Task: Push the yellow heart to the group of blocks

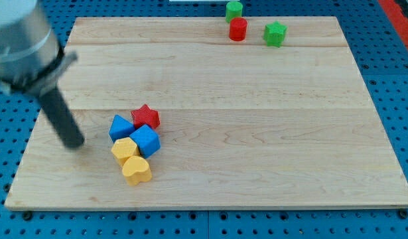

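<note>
The yellow heart [136,170] lies at the view's lower left of the wooden board [257,133]. It touches a yellow block [124,149] just above it. That block is packed with two blue blocks [121,127] [146,140] and a red star [146,117]. My tip [75,143] is at the view's left of this cluster, about a block's width from the nearest blue block and apart from it. The rod slants up to the view's upper left.
A green block [234,9], a red cylinder [238,29] and a green star [274,33] stand at the view's top right. The board rests on a blue pegboard surface [403,79].
</note>
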